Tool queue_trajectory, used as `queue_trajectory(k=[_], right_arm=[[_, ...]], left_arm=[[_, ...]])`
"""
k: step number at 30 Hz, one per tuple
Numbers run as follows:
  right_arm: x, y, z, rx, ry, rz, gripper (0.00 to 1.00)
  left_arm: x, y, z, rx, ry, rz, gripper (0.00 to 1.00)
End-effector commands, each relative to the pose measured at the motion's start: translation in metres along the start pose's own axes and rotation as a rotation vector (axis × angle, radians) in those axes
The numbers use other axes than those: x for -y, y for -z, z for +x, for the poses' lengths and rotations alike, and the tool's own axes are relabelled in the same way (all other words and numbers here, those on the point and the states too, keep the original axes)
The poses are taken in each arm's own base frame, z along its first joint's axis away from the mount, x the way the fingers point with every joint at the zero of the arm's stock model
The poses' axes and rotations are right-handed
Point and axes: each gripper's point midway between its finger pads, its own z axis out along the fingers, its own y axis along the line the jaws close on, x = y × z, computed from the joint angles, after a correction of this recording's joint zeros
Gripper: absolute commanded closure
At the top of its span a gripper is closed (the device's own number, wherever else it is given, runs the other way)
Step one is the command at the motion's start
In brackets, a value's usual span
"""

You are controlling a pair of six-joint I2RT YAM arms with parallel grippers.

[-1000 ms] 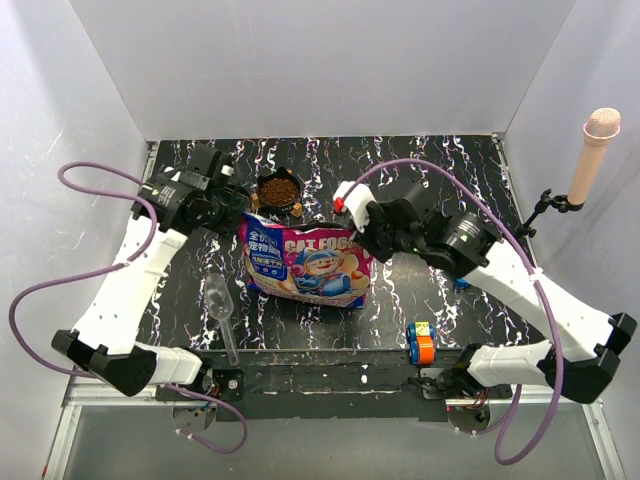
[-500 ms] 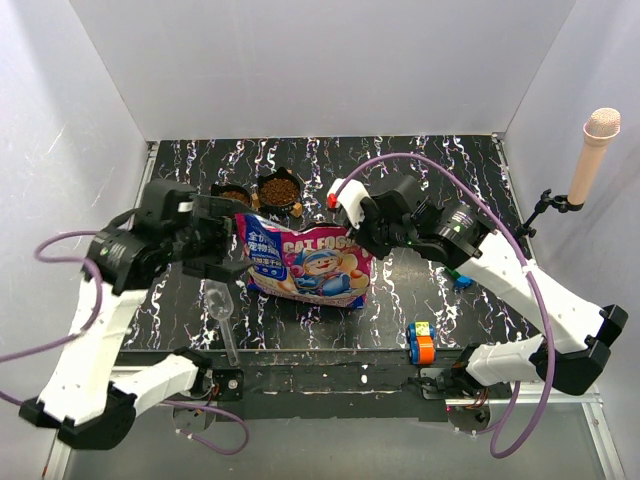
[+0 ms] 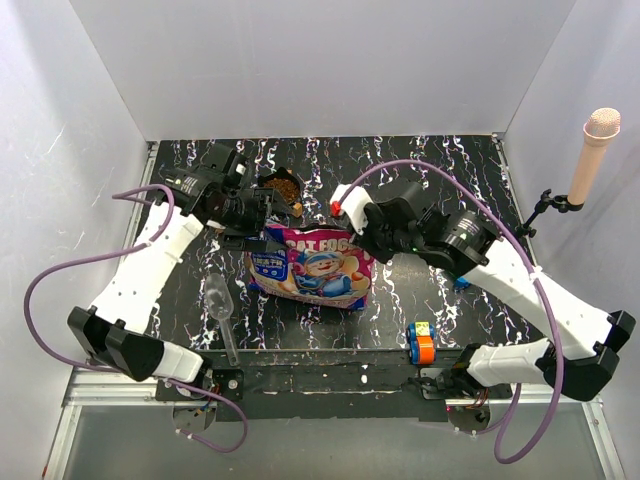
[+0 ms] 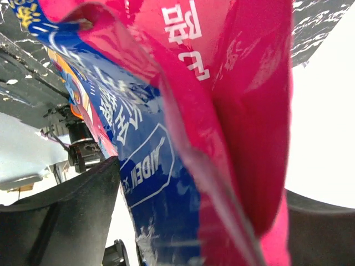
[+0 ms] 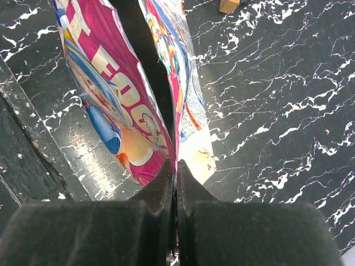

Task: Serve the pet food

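Observation:
The glossy magenta-and-blue pet food bag (image 3: 312,265) stands at the table's middle. My right gripper (image 3: 346,216) is shut on its top right edge; in the right wrist view the fingertips (image 5: 166,172) pinch the bag (image 5: 105,72) tight. My left gripper (image 3: 256,214) is at the bag's top left corner. In the left wrist view the jaws (image 4: 201,177) stand wide apart with the bag's fold (image 4: 138,127) between them. Brown kibble (image 3: 283,186) fills a black bowl (image 3: 298,207) just behind the bag.
A clear plastic scoop (image 3: 222,305) lies left of the bag near the front. Colourful toy blocks (image 3: 420,343) sit at the front right. A small blue thing (image 3: 460,283) lies by the right arm. A microphone (image 3: 594,150) stands at the far right.
My left arm has swung in from the bag's left side to its top left corner, now covering a second bowl. The bag's top left has shifted right. The right gripper kept its hold.

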Motion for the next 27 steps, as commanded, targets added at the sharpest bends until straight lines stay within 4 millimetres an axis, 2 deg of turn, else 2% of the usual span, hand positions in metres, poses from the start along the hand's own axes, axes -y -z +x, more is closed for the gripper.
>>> queue_trajectory(k=[1,3,4,6,8,11,14,19,23,27], right_arm=[[0.015,0.034,-0.007,0.070,0.007,0.113,0.99],[0.013,0.041,0.004,0.055,-0.005,0.127,0.99],[0.007,0.046,0.004,0.077,-0.020,0.110,0.99],[-0.012,0.049,-0.001,0.137,-0.044,0.025,0.99],[-0.030,0.043,-0.007,0.185,-0.057,-0.051,0.99],[-0.036,0.028,-0.020,0.185,-0.060,-0.085,0.63],[-0.029,0.019,-0.048,0.204,-0.065,-0.074,0.44],[-0.034,-0.008,-0.089,0.244,0.007,-0.093,0.36],[-0.040,-0.036,-0.105,0.192,0.099,-0.072,0.33],[-0.043,-0.053,-0.114,0.148,0.146,-0.013,0.33]], left_arm=[[-0.034,0.018,-0.036,0.205,0.124,-0.062,0.35],[-0.026,0.021,-0.049,0.269,0.115,0.010,0.60],[-0.023,0.021,-0.055,0.287,0.111,0.044,0.67],[-0.018,0.018,-0.059,0.287,0.111,0.095,0.71],[-0.016,0.014,-0.057,0.261,0.110,0.118,0.75],[-0.017,0.012,-0.054,0.228,0.110,0.123,0.90],[-0.016,0.016,-0.050,0.212,0.111,0.128,0.99],[-0.011,0.023,-0.044,0.196,0.116,0.140,1.00],[-0.009,0.029,-0.041,0.181,0.133,0.149,1.00],[-0.010,0.031,-0.040,0.168,0.157,0.150,1.00]])
